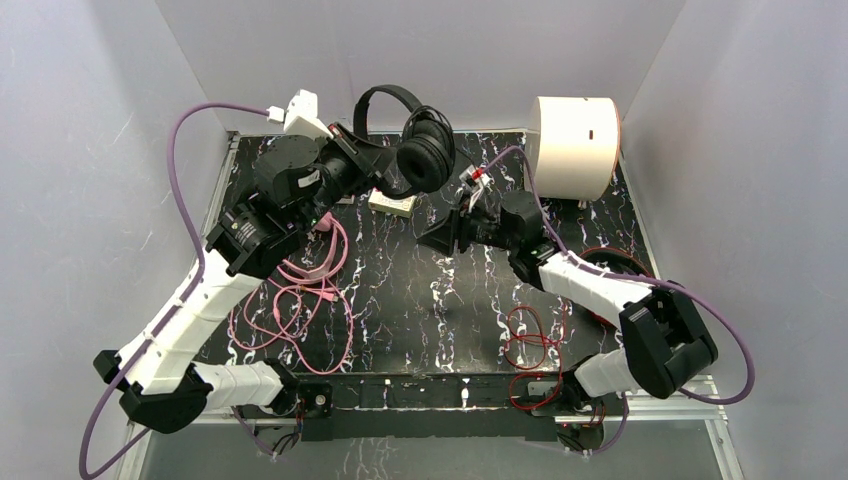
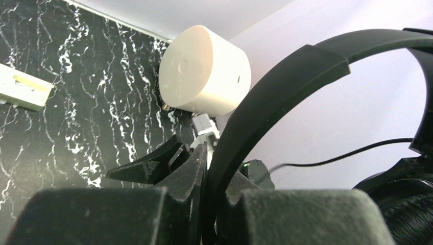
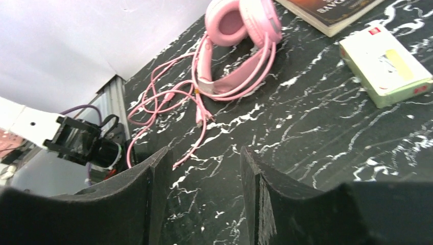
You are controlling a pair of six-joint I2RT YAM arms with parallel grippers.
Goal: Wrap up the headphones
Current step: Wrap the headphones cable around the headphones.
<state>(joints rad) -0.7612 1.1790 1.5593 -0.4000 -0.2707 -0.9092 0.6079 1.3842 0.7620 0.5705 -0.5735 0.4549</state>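
My left gripper [image 1: 365, 150] is shut on the headband of the small black headphones [image 1: 415, 140] and holds them up above the table's far middle. In the left wrist view the headband [image 2: 286, 76] passes between my closed fingers [image 2: 173, 178], with an ear cup [image 2: 403, 204] and the thin black cable [image 2: 332, 158] to the right. My right gripper [image 1: 440, 235] is open and empty below them, over bare table [image 3: 204, 158]. The pink headphones [image 3: 240, 20] lie flat with a loose cable [image 1: 300, 290]. The red headphones [image 1: 610, 260] lie partly under my right arm, with their red cable [image 1: 530, 340] in front.
A white cylinder [image 1: 575, 145] stands at the back right and also shows in the left wrist view [image 2: 204, 71]. A small pale box [image 1: 392, 203] lies near the far middle, and in the right wrist view [image 3: 383, 66] it sits beside a book [image 3: 332, 10]. White walls enclose the table.
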